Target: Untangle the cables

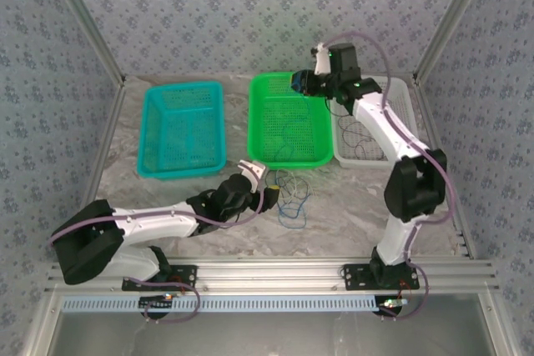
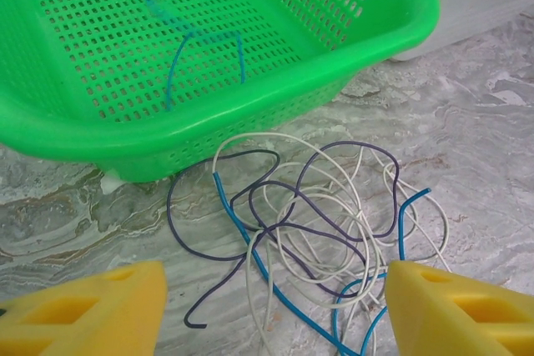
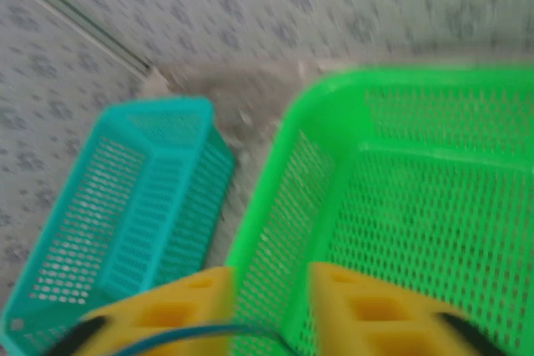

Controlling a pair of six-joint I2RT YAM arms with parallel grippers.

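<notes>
Your left gripper [image 2: 275, 310] hangs with jaws wide apart over the cables [image 2: 309, 223], a loose tangle of blue, dark and pale strands lying mid-bench, just off the near rim of the green basket [image 2: 367, 49]. One blue strand [image 2: 179, 47] lies inside that basket. Toward the bench's far edge, your right gripper [image 3: 269, 281] stands over the basket's far rim, jaws parted, another blue wire [image 3: 192, 333] crossing one finger.
</notes>
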